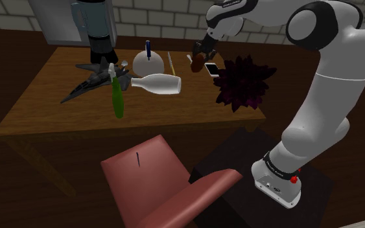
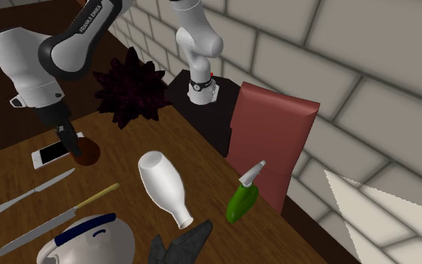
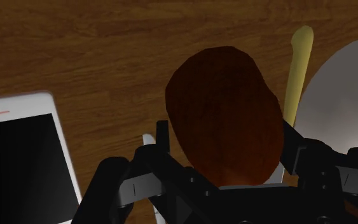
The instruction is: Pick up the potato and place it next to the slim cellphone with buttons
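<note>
Cellphone (image 3: 18, 165): white, dark screen, flat on wooden table (image 3: 107, 51). Potato (image 3: 225, 108): brown, just beside the cellphone, clasped on both sides between the black fingers (image 3: 161, 137) of the gripper (image 3: 225, 143). Knife handle (image 3: 296, 70): yellow, just beyond the potato.

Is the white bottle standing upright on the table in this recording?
No, the white bottle lies on its side on the wooden table in the second exterior view.
</note>
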You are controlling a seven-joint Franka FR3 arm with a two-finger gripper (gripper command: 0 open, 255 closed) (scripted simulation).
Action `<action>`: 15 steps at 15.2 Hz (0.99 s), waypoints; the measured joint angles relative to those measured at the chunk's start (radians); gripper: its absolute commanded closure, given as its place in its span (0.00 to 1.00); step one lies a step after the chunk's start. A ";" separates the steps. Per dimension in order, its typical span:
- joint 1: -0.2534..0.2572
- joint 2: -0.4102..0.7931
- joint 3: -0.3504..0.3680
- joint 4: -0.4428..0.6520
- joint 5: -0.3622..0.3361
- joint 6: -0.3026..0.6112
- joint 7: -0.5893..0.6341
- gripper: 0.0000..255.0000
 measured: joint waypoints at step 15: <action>-0.001 0.060 0.012 -0.036 0.032 0.108 -0.043 1.00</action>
